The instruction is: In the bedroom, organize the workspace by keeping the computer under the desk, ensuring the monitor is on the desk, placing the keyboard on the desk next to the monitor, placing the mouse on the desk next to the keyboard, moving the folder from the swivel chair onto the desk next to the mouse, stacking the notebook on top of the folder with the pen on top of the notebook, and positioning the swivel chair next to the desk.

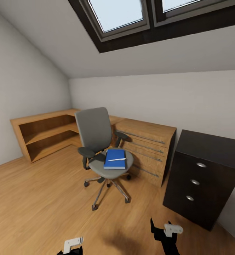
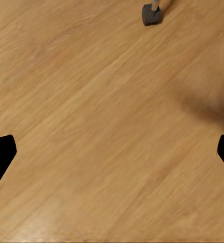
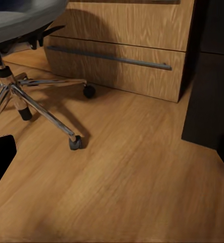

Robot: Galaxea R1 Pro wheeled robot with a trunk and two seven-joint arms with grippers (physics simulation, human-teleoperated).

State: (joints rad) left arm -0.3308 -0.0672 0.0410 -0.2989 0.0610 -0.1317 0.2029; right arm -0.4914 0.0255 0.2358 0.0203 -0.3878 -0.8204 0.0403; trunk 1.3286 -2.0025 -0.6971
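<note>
On swivel chair (image 1: 96, 141): unlabelled blue folder (image 1: 115, 158).

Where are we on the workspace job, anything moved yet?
Nothing looks done. The blue folder-and-notebook stack with the pen on top lies on the swivel chair. Both end effectors, left and right, hold nothing. All placements on the black desk remain.

Attic bedroom: sloped skylight (image 1: 119, 16), wooden dresser (image 1: 145, 150), swivel chair (image 1: 96, 141).
</note>
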